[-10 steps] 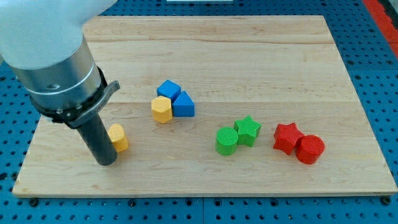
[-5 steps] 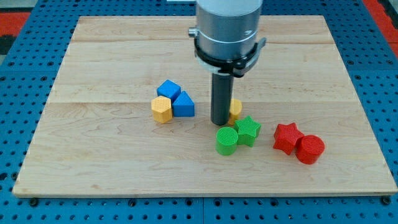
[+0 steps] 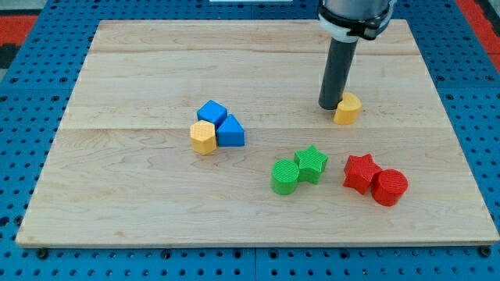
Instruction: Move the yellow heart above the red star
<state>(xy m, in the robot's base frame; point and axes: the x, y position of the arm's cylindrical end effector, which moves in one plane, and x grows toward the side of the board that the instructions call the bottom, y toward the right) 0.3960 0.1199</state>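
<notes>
Wooden desk (image 3: 156, 70) under me: my tip (image 3: 329, 107) touches the yellow heart (image 3: 348, 109) at its left, upper right of frame. It has no jaws to open or close. Nudge gently rightward, stopping directly above the red star (image 3: 361, 172).

Straight dark cylindrical rod under a black collar; my tip (image 3: 328, 108) blunt.

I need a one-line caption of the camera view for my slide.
My tip touches the yellow heart from the view's left, with the heart above the red star on the wooden board.
</notes>
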